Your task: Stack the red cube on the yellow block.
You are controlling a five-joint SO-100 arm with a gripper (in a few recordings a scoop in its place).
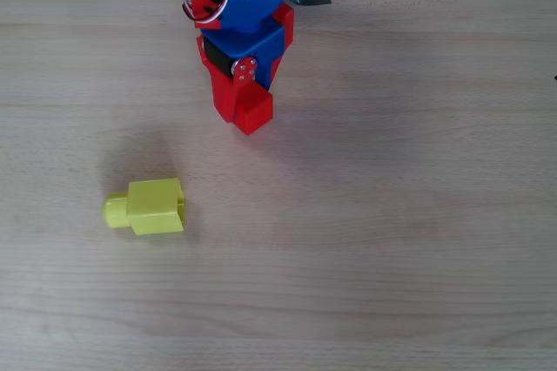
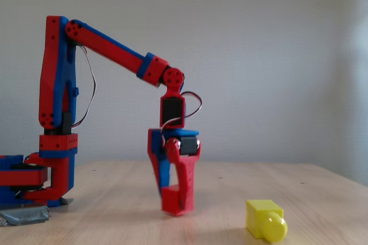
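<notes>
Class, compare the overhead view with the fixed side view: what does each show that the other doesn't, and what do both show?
Overhead alone: the yellow block lies toward the lower left of the gripper, apart from it, its stub pointing left. Side view alone: the whole arm up to its base, the wall, and the red cube seemingly just above the table. Both: the gripper holding the cube, and the block unstacked.

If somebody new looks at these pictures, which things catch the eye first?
First, the red-and-blue arm reaching over the pale wooden table, its gripper closed on the red cube, which seems just off the surface. Then the yellow block, lying alone on its side, stub outward, apart from the arm.
</notes>
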